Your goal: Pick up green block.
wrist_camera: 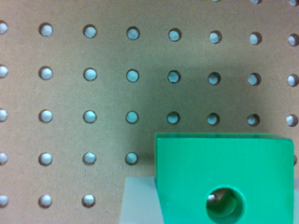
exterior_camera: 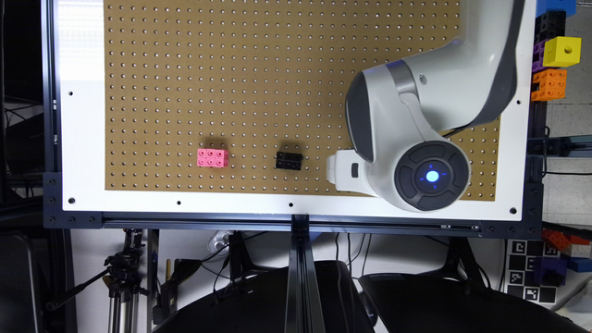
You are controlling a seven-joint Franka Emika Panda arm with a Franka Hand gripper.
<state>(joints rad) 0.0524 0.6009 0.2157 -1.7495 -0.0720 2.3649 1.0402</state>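
Green plastic takes up the near part of the wrist view: the green block (wrist_camera: 224,179), a cube with one round hole in its face, sits right up against the camera over the brown pegboard (wrist_camera: 93,93). A pale grey surface shows at its edge; it may be a finger of the pincer, but I cannot tell, nor whether the pincer is spread or pinching the block.

In the exterior view the arm (exterior_camera: 416,120) hangs over the board's right part, its white end (exterior_camera: 340,172) low by the front edge of the worktop (exterior_camera: 83,138). The block seems to be under that end.

My reading is that the approach is done; whether the block is gripped or off the board is unclear, so the lift is still to be confirmed.

No containers are on the board. A pink brick (exterior_camera: 212,157) and a black brick (exterior_camera: 289,160) lie loose, well apart from the arm.
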